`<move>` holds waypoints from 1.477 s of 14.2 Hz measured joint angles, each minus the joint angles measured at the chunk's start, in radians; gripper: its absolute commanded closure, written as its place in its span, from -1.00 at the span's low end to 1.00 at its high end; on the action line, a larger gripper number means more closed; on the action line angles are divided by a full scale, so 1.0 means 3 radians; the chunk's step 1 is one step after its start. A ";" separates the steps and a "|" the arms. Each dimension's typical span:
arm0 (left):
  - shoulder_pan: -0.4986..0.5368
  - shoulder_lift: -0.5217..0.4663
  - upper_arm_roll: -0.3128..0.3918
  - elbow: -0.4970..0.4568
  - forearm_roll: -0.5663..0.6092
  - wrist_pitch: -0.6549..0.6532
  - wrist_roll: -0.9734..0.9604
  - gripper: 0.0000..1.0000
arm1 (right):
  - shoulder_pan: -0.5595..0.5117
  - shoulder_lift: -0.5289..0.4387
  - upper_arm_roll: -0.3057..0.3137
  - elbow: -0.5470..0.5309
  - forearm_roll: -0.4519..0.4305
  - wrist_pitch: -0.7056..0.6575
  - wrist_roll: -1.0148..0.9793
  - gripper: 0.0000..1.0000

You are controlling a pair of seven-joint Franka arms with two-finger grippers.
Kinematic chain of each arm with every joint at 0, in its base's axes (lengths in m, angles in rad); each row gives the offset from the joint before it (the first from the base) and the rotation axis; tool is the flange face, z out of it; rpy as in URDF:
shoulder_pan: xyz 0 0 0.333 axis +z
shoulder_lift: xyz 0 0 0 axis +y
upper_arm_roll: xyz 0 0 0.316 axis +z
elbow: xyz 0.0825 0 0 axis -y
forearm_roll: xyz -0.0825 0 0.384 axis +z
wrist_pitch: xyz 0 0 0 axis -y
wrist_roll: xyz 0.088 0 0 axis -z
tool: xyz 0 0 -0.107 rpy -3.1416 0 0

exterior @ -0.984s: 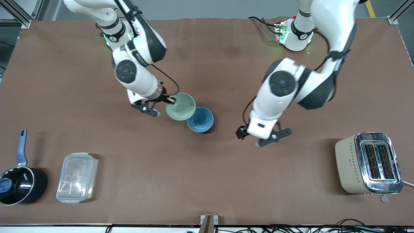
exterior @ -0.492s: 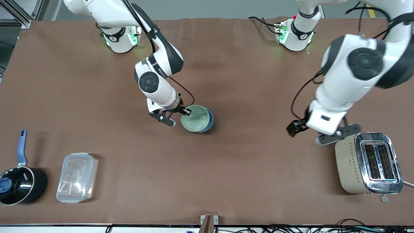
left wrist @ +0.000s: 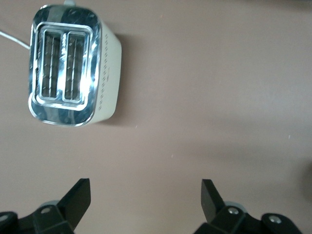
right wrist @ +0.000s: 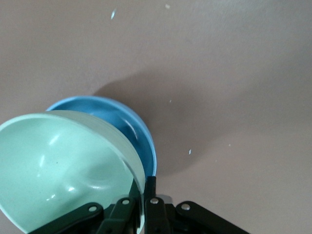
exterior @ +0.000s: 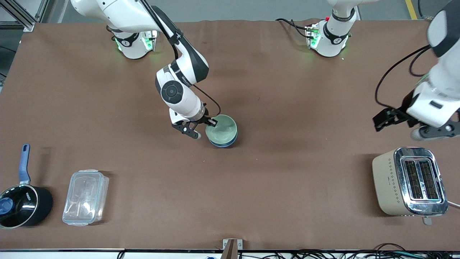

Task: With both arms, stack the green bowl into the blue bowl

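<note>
The right claw (exterior: 203, 126) pinches the rim of the green bowl (exterior: 221, 128) — that bowl sits tilted in the blue bowl (exterior: 224, 143) at mid-worktop (exterior: 287, 180). The left claw (exterior: 397, 124) hangs with fingers spread wide, holding nothing, over the worktop near the toaster (exterior: 409, 181).

The green bowl (exterior: 221, 128) is a plain, glossy pale mint; the blue bowl (exterior: 223, 143) beneath it is sky-blue inside and darker blue outside. The table (exterior: 273, 180) is a flat brown. The toaster (exterior: 408, 181) is cream with a dotted diamond pattern and a chrome top. The saucepan (exterior: 21, 205) is black with a blue handle.
</note>
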 measured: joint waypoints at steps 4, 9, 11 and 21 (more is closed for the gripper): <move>0.0106 -0.0233 0.0024 -0.0032 -0.0145 -0.0199 0.0346 -1.00 | 0.0017 0.0040 -0.0006 -0.0001 0.0002 0.0003 0.0002 0.64; -0.0395 -0.0548 0.0572 -0.0343 -0.0269 -0.0239 0.0504 -1.00 | 0.0020 0.0104 -0.0011 0.0004 0.0003 0.0048 0.0002 -0.59; -0.0490 -0.0639 0.0704 -0.0437 -0.0317 -0.0290 0.0559 -1.00 | 0.0019 0.0088 -0.0028 0.0038 0.0003 0.0004 0.0002 -0.61; -0.0626 -0.0781 0.0802 -0.0589 -0.0326 -0.0307 0.0570 -1.00 | -0.0783 -0.0780 -0.0133 0.0701 -0.0525 -0.1861 -0.0600 -0.61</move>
